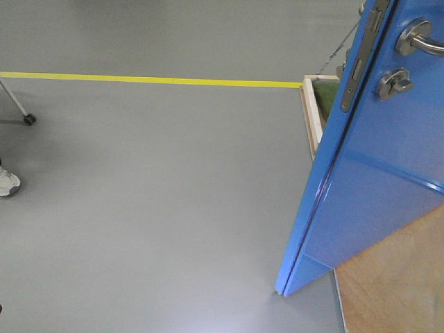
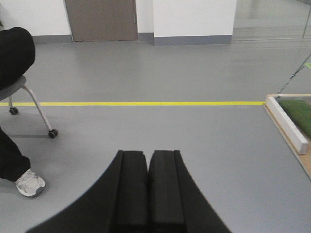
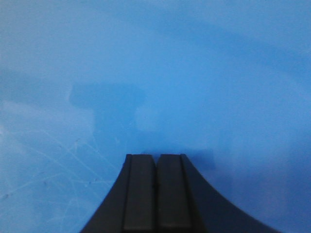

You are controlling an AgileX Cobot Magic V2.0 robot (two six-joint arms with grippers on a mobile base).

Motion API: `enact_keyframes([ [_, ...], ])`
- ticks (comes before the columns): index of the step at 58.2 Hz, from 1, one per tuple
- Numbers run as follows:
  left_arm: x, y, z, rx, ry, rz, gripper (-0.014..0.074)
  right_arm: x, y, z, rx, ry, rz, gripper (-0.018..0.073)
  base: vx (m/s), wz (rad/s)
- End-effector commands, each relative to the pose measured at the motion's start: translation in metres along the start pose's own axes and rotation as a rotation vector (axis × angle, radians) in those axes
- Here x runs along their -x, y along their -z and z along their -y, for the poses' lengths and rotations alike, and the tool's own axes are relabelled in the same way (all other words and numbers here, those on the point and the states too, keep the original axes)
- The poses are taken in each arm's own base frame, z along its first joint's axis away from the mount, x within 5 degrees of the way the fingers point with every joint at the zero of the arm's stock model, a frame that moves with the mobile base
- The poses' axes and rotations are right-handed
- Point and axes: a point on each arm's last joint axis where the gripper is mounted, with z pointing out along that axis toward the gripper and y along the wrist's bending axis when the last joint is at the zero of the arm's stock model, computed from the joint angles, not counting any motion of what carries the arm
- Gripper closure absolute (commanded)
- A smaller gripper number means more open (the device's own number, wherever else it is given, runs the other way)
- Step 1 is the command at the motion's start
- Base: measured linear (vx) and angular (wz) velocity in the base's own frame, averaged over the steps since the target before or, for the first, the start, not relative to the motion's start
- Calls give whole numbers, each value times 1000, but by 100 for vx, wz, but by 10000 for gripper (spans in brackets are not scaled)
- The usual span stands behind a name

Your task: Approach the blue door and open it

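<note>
The blue door (image 1: 374, 173) fills the right side of the front view, swung out from its base with its edge toward me. Its silver lever handle (image 1: 420, 38), round thumb-turn lock (image 1: 393, 83) and metal latch plate (image 1: 361, 59) show near the top right. In the right wrist view my right gripper (image 3: 156, 156) is shut, its black tips close to the glossy door panel (image 3: 155, 73), which fills the whole view. My left gripper (image 2: 147, 152) is shut with nothing in it and points over the grey floor, away from the door.
A yellow floor line (image 1: 152, 80) crosses the grey floor. A wooden base (image 1: 399, 277) lies under the door, with a white-edged frame (image 2: 286, 124) beside it. At the left sit a wheeled chair (image 2: 34, 104) and a seated person's leg and shoe (image 2: 29, 183).
</note>
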Motion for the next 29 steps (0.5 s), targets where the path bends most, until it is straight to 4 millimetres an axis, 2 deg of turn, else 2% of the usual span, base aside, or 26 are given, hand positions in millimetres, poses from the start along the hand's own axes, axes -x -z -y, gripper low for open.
enact_keyframes([
  [1,17,4,0,0,10,122,524,0,11,-23,84,-11,27,548,13,17],
  [29,17,4,0,0,10,122,524,0,11,-23,84,-11,27,548,17,12],
])
